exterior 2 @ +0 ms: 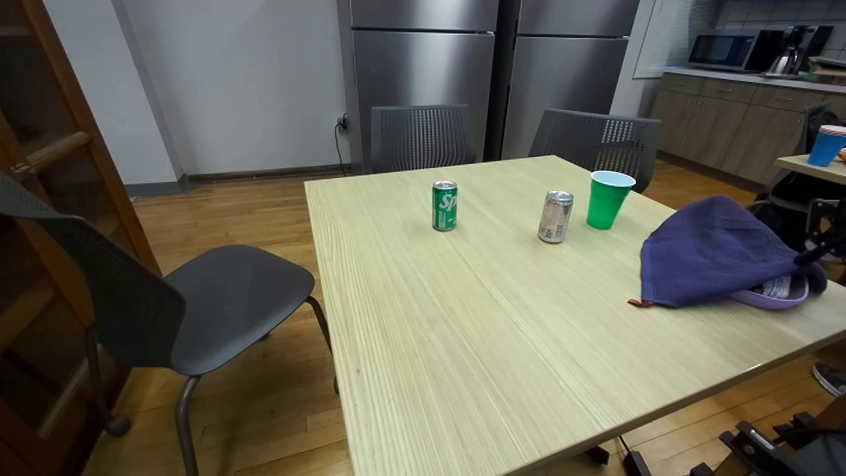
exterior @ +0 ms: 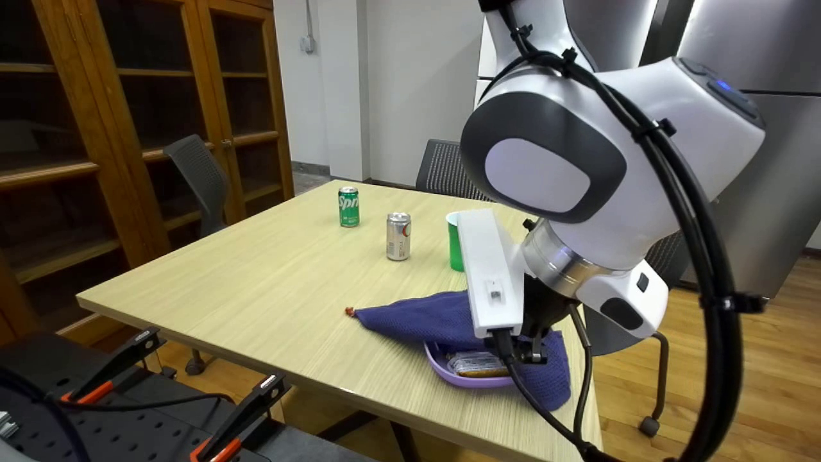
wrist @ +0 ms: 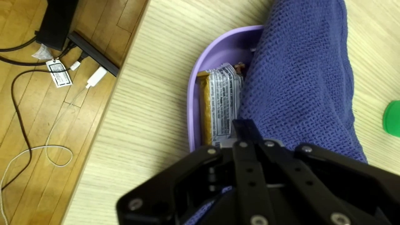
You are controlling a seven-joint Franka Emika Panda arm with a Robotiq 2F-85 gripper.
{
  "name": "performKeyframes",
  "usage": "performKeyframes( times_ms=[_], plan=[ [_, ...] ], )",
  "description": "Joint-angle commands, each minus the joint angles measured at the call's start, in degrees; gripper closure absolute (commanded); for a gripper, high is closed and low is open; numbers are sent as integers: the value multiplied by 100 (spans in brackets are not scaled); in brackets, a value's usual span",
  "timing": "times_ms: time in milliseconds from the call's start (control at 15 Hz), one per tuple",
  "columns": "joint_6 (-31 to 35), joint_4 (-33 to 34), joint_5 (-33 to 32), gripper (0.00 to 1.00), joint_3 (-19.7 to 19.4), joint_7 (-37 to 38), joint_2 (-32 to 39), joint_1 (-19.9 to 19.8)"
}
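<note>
The claw (wrist: 246, 122) points down over the table (wrist: 156, 93), its fingers together at the edge of a blue cloth (wrist: 297, 78); whether a fold is pinched between them cannot be told. In the wrist view the cloth spreads ahead and to the right of the fingertips, draped over part of a purple bowl (wrist: 218, 53), and a little blue also shows beneath the claw. The bowl's uncovered part lies ahead and to the left of the fingertips. In it sits a packet (wrist: 223, 100), yellow along its side with a printed pale panel, its near end by the fingers. In both exterior views a corner of the cloth with a reddish tag (exterior 2: 640, 303) lies out on the table, away from the claw. Past the cloth from the claw stands a green cup (exterior 2: 607, 201); a silver can (exterior 2: 555, 217) stands near it, and a Sprite can (exterior 2: 445, 206) farther off.
</note>
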Motion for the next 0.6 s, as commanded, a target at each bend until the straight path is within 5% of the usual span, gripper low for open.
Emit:
performKeyframes(
  times_ms=[0,533],
  plan=[
    [-334,-132,-488,100,-235,591,-344,187],
    [-1202,-17,-1358,100,-528,1795,-659,441]
  ],
)
